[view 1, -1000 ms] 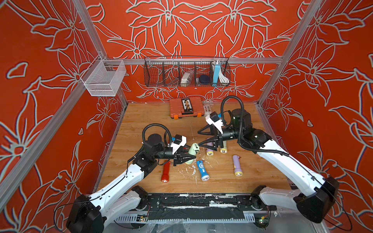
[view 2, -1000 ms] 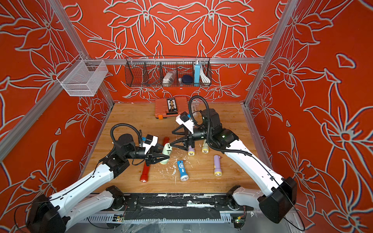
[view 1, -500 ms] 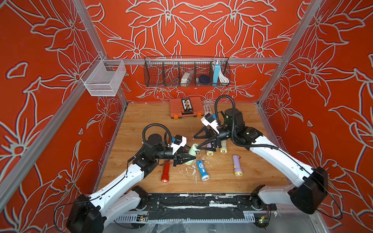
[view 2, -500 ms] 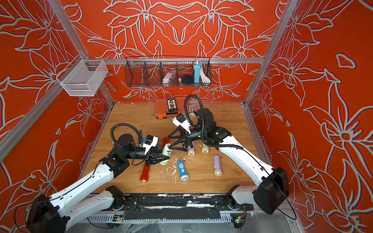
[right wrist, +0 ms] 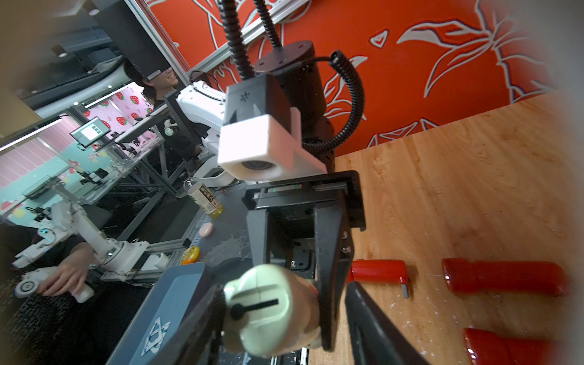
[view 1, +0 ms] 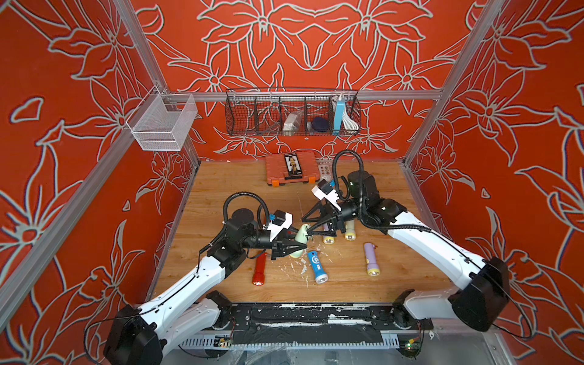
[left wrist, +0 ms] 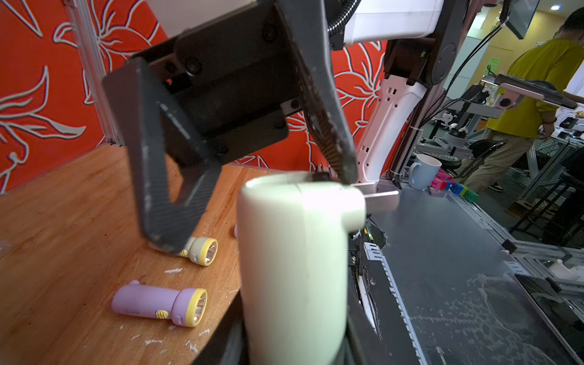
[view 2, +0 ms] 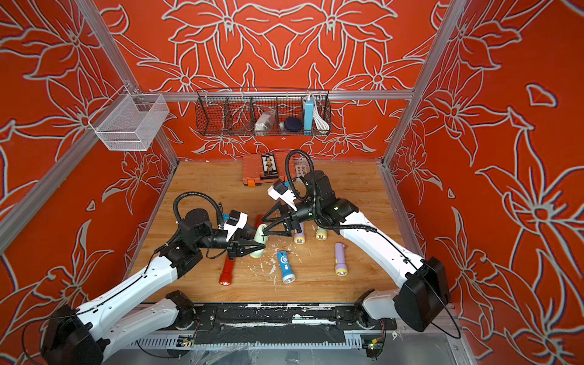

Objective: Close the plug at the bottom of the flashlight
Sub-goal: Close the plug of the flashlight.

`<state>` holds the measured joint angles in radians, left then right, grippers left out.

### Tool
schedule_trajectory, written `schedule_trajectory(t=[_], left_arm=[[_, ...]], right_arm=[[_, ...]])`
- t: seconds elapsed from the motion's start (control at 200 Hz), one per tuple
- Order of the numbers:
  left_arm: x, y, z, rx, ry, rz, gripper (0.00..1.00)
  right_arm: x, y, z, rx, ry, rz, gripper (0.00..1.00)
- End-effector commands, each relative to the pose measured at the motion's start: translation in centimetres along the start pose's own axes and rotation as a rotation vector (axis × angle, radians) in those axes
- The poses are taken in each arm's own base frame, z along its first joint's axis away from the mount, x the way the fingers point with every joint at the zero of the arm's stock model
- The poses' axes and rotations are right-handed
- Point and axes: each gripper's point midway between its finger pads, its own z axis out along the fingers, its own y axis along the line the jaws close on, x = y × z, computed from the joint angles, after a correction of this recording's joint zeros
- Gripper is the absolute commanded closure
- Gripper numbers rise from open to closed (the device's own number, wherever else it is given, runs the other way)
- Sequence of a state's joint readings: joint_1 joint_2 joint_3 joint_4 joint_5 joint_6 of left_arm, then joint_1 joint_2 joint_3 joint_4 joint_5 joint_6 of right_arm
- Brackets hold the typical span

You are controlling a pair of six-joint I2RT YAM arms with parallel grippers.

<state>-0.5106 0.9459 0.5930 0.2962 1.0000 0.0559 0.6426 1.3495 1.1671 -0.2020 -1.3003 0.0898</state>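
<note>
Inside an enclosure of orange flower-patterned walls [view 1: 316, 47], a wooden table [view 1: 221, 189] carries the whole scene, shown in both top views. Two white arms reach in from the near edge: the left arm [view 1: 196, 278] and the right arm [view 1: 426, 240]. On the back wall hangs a black wire basket [view 1: 252, 117]. A white mesh basket [view 1: 161, 126] is fixed to the side rail. An orange case [view 1: 275, 167] lies flat at the far edge of the table.

Near the table's middle, the left gripper [view 1: 292, 246] is clamped on the body of the pale green flashlight [view 1: 301, 235] and holds it off the wood, its rear end turned toward the right arm. The right gripper [view 1: 306, 226] has its jaws apart at that end. In the left wrist view, one of its fingers [left wrist: 328, 110] touches the rim of the flashlight's end, and the other stands clear to the side. The plug's prongs stick out to the side.

Lying on the wood are a red flashlight [view 1: 259, 268], a blue flashlight [view 1: 317, 265] and a purple flashlight [view 1: 370, 262]. A lilac flashlight [view 1: 328, 237] and a cream flashlight [view 1: 349, 232] lie below the right gripper. White flecks [view 1: 294, 268] are scattered around the blue one.
</note>
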Motion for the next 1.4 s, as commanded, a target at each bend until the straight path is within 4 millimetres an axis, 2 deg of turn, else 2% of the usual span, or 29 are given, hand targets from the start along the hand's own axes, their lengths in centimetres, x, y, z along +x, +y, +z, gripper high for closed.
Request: schedule_trajectory(t=[0.0,0.23,0.54,0.721,0.961,1.176,1.291,1.396], left_arm=[[-2.6,-1.1,-0.3,0.029,-0.054,0.106,1.0],[-3.5,-1.2,-0.7,-0.001,-0.075,0.138,1.0],[-5.4,-2.2,-1.4,-0.012,-0.123,0.191,1.0],[-5.5,-2.5,-1.5,-0.002,-0.126,0.19,1.0],[-5.7,-2.7,-1.8,-0.018,-0.131,0.216,1.0],[-6.5,-3.4,-2.0,0.007,-0.143,0.226,1.0],[-6.7,-4.1,-2.0,0.046,-0.139,0.222,1.0],[-6.4,-4.7,-1.8,0.08,-0.124,0.212,1.0]], right_arm=[[0.7,-0.4,0.4,-0.013,0.013,-0.005,0.47],[2.0,-0.8,0.7,-0.006,0.036,0.029,0.55],[3.7,-1.4,2.2,-0.023,0.073,0.066,0.64],[4.0,-2.2,2.9,-0.027,0.086,0.084,0.72],[4.9,-2.6,3.5,-0.043,0.108,0.114,0.87],[5.2,-3.0,3.6,-0.034,0.113,0.119,0.94],[5.1,-4.0,3.4,0.028,0.124,0.11,0.94],[4.3,-6.1,2.8,0.146,0.124,0.098,0.94]])
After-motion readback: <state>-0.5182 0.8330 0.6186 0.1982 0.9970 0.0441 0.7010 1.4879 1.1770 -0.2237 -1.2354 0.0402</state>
